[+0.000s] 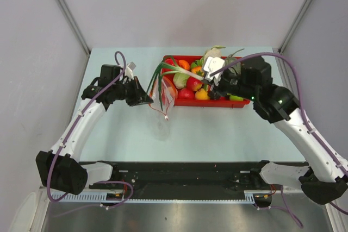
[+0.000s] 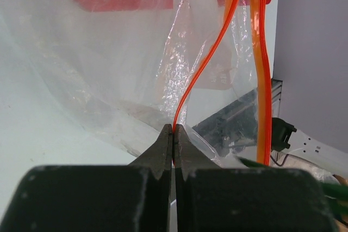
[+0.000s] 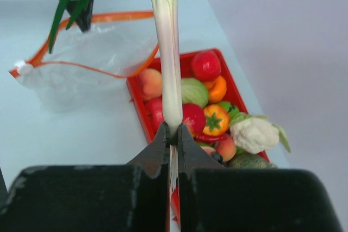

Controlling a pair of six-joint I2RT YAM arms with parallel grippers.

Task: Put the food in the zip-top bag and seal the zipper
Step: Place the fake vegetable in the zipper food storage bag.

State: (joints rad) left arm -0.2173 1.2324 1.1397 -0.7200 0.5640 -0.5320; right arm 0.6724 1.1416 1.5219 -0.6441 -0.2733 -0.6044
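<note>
My left gripper (image 1: 148, 100) (image 2: 174, 130) is shut on the orange-red zipper strip (image 2: 191, 80) of the clear zip-top bag (image 1: 164, 95) (image 2: 109, 63) and holds its mouth up, left of the red tray. My right gripper (image 1: 209, 82) (image 3: 173, 130) is shut on the white stalk of a toy leek (image 1: 173, 69) (image 3: 169, 63) above the tray. The leek's green leaves reach the bag's mouth (image 3: 92, 52) beside the left gripper. More toy food (image 1: 189, 82) lies in the tray, including a cauliflower (image 3: 253, 133) and a red fruit (image 3: 205, 64).
The red tray (image 1: 220, 105) (image 3: 136, 99) stands at the back middle of the pale table, its left end next to the bag. Grey walls close in the back and both sides. A black rail (image 1: 174, 175) runs along the near edge.
</note>
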